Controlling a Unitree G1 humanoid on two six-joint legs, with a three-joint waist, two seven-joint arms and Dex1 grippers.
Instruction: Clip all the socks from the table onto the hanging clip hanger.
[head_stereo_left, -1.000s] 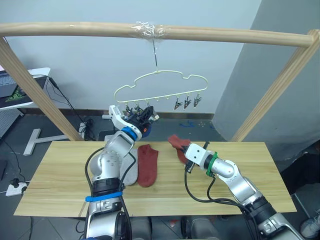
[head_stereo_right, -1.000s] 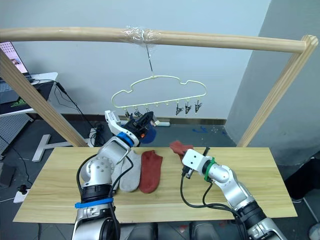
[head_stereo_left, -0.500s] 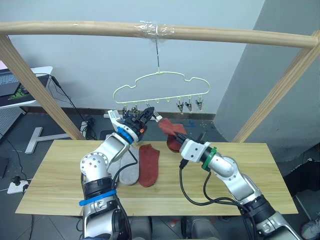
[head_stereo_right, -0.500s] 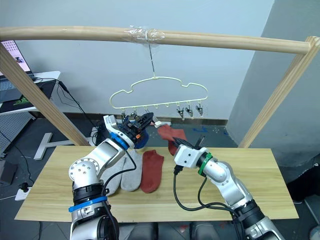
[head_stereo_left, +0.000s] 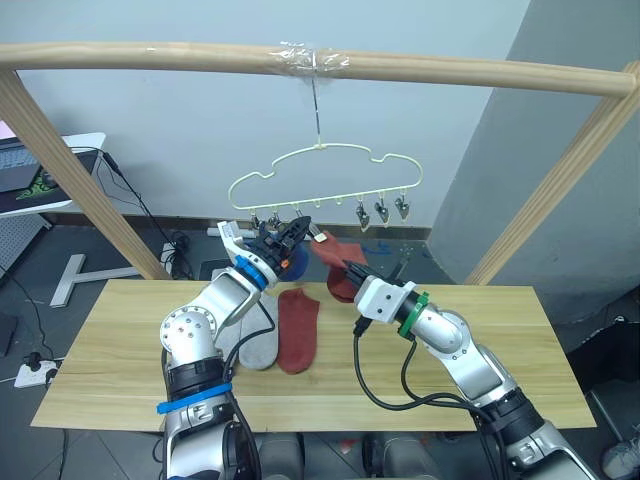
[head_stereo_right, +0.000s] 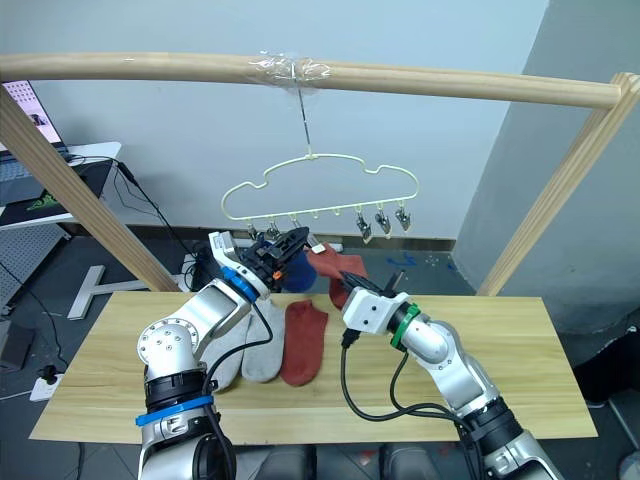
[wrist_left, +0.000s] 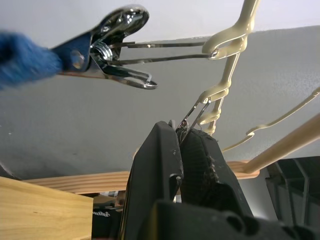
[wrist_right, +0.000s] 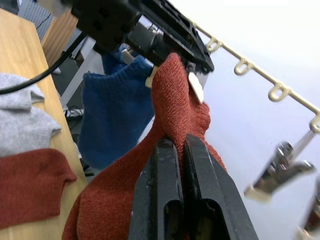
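Socks are your reference: on the table (head_stereo_left: 120, 390) you see two grey socks (head_stereo_left: 258, 345) lying side by side just left of centre, with one rust-red sock (head_stereo_left: 296, 328) flat beside them on their right. The tabletop to the left of the grey pair is bare wood out to its left edge, and the right half is bare out to its right edge, with the right arm reaching across above it.

Above the table's far edge, the left gripper (head_stereo_left: 297, 232) is raised to the left end of the clip hanger (head_stereo_left: 322, 170). In the left wrist view its fingers (wrist_left: 165, 165) are pressed together on a metal clip (wrist_left: 192, 114) of the hanger. A blue sock (wrist_right: 117, 107) hangs just beside that gripper.

Next, the right gripper (wrist_right: 180, 150) holds a second rust-red sock (head_stereo_left: 335, 262), jaws clamped on the knit. You see the sock's upper edge lifted up against the left gripper's fingertips, just under the hanger's row of clips.

To the right, three empty clips (head_stereo_left: 381, 210) hang free on the hanger's right end, with open air below them. The hanger's hook hangs from the wooden pole (head_stereo_left: 480, 72).
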